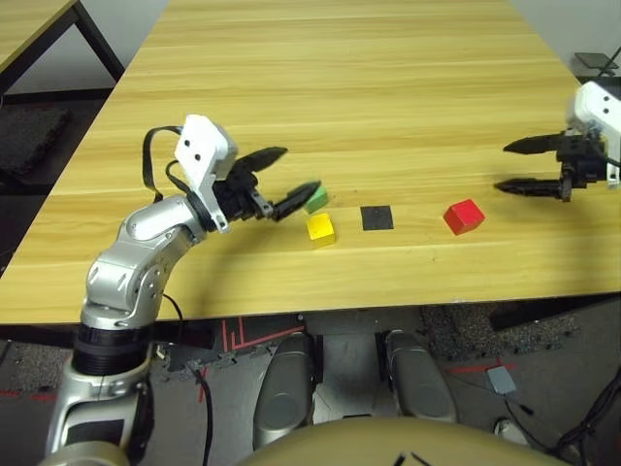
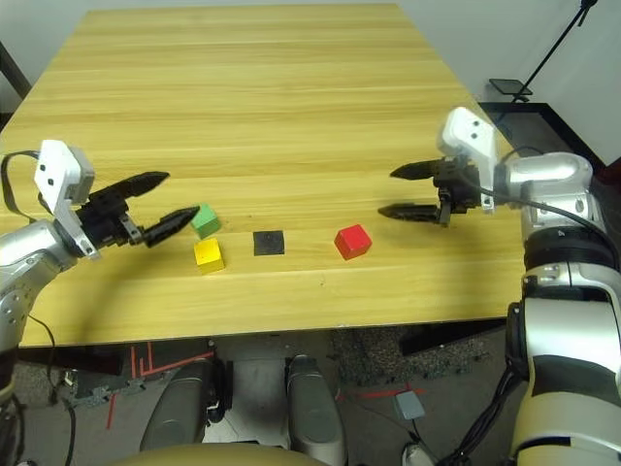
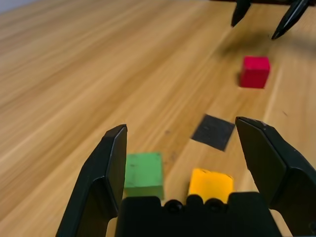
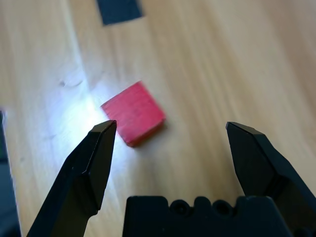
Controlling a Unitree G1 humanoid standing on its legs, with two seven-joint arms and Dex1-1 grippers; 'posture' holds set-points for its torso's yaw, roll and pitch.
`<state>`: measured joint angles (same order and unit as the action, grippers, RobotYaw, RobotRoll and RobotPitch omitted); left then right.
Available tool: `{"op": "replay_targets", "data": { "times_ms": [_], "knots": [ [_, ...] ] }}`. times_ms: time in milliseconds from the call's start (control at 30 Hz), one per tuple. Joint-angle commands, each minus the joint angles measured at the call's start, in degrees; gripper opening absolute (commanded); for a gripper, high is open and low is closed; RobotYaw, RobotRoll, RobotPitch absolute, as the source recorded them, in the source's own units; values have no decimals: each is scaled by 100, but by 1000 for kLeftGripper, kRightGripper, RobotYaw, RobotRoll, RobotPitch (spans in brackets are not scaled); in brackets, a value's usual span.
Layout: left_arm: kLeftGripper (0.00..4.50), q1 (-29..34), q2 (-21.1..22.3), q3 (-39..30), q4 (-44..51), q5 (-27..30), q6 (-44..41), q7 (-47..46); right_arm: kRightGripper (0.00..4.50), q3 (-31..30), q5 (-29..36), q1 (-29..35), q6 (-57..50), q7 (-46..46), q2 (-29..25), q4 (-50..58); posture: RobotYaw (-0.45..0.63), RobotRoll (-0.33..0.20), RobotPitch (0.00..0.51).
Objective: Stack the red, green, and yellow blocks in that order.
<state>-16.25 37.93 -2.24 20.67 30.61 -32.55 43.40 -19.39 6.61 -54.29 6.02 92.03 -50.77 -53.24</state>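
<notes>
The left claw [image 2: 160,204] and right claw [image 2: 396,191] are spread, empty. Nothing is stacked: red block [image 2: 352,242] right of centre, green block [image 2: 206,221] and yellow block [image 2: 209,255] left of centre.

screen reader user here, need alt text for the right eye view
Three blocks lie unstacked on a wooden table: green and yellow at left, red right of a black square. Open grippers, left and right, hover on either side.
</notes>
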Motion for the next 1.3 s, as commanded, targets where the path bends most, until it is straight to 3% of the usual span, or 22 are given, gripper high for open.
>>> {"op": "replay_targets", "data": {
  "times_ms": [33, 267, 567, 667, 833, 867, 1067, 1300],
  "knots": [
    [4464, -91, -16, 112, 20, -65, -156, -51, 4500, -850, 105, -318, 578, 47, -36, -232, 289, -164, 63],
    [4464, 20, -97, 92, 393, -43, -431, -338, 4500, -1708, -130, -869, 1479, 47, 433, -1005, 347, -164, 65],
    [4464, 272, -125, -47, 796, 50, -728, -638, 4500, -1975, -240, -955, 1920, 47, 815, -1389, 406, -174, 87],
    [4500, 295, -154, -62, 864, 61, -787, -699, 3967, -1921, -314, -981, 1976, 47, 937, -1473, 415, -177, 94],
    [4500, 284, -195, -62, 937, 70, -884, -812, 2213, -1794, -506, -1086, 1764, 47, 1062, -1466, 439, -184, 103],
    [4500, 274, -199, -65, 939, 73, -898, -838, 2027, -1771, -507, -1127, 1698, 47, 1092, -1427, 450, -186, 105],
    [4500, 178, -218, -61, 913, 84, -944, -920, 2047, -1385, -324, -1292, 427, 47, 1732, -517, 452, -200, 103],
    [4500, -11, -239, 246, 791, -59, -906, -849, 2047, -1371, -976, -1010, -914, -357, 2359, 920, 500, -215, 99]
  ]
}}
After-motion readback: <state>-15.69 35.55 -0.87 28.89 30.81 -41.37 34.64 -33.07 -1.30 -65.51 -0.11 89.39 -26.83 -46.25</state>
